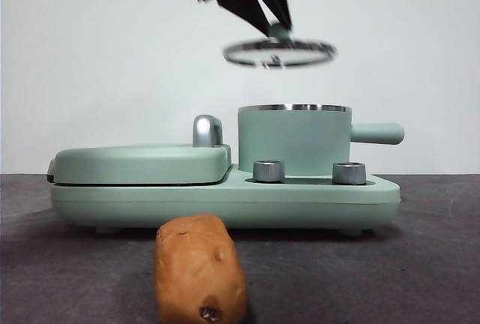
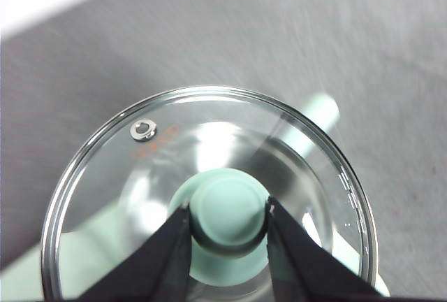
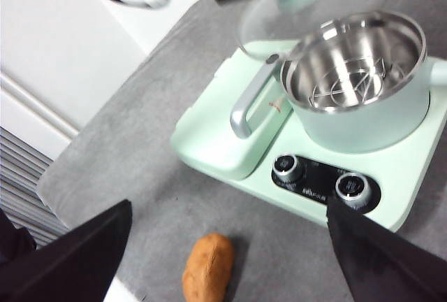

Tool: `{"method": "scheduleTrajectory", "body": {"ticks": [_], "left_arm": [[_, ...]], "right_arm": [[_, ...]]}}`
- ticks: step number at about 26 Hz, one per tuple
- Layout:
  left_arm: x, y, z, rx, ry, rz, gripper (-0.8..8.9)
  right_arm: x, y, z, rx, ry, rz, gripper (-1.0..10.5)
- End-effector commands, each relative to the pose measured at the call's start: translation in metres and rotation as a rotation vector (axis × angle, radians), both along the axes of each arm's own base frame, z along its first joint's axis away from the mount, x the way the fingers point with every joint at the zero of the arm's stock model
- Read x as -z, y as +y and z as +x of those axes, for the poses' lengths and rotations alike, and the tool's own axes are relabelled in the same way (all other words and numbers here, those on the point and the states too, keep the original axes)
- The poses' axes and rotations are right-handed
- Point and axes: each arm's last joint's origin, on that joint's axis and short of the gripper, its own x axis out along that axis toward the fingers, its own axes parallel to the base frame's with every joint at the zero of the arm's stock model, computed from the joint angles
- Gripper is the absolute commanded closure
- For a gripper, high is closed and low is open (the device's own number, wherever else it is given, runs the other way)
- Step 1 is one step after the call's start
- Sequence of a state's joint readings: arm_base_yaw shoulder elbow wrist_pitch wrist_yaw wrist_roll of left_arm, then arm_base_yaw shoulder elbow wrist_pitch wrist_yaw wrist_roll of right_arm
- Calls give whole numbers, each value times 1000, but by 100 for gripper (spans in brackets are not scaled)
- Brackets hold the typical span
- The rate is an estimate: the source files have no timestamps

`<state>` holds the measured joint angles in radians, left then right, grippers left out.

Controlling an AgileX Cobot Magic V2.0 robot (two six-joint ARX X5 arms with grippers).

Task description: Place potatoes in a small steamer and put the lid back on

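Far left in the front view: flat griddle section [image 1: 139, 163] with its green cover down, steel handle [image 1: 207, 130] rising at its right end. Part of the same mint-green appliance base [image 1: 225, 204] resting on the grey table [image 1: 420, 264].

In front of the base, near the camera: the potato [image 1: 199, 268], oblong and orange-brown, lying on the table with a dark eye spot at its near end. Apart from the appliance, untouched by either hand. Seen again in the right wrist view [image 3: 208, 268], on the table before the control side.

Centre, up high: left hand [image 2: 228, 226] clamped on the mint-green knob of the lid [image 1: 279, 52], 1 jaw pressed to each side of the knob (clear in the left wrist view). Glass lid [image 2: 209, 190] held in the air, roughly level, well above the pot and slightly left of its middle. Blurred in the front view.

Right of centre: the small steamer [image 1: 294, 140], uncovered, steel rim showing, seated on the base behind 2 metal dials [image 1: 268, 171]. Inside (right wrist view) a bare steel bowl with a wire rack [image 3: 349, 85] at the bottom. Stubby side handle [image 1: 377, 133] pointing right.

Right hand [image 3: 223, 246] hanging above the table near the potato, jaws spread wide, holding nothing.
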<state>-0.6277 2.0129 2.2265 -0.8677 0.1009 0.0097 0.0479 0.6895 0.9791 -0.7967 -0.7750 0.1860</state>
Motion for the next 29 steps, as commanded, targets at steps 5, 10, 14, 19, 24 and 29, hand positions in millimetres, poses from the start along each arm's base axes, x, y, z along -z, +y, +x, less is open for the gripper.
{"method": "scheduleTrajectory", "body": {"ticks": [5, 10, 14, 19, 24, 29], "left_arm": [[-74, 77, -27, -110, -143, -62, 809], [-96, 115, -40, -189, -175, -71, 809], [-104, 135, -46, -236, -189, -72, 809], [-106, 154, -46, -290, -175, -59, 809], [-104, 167, -43, -332, -159, -48, 809], [-104, 173, -41, -352, -161, -47, 809]], "right_arm": [[10, 48, 19, -51, 129, -119, 501], [32, 112, 30, -101, 210, -238, 500], [58, 156, 33, -146, 303, -313, 500], [98, 200, 33, -170, 429, -426, 501], [129, 234, 36, -205, 492, -539, 501], [152, 259, 39, -221, 528, -618, 501]]}}
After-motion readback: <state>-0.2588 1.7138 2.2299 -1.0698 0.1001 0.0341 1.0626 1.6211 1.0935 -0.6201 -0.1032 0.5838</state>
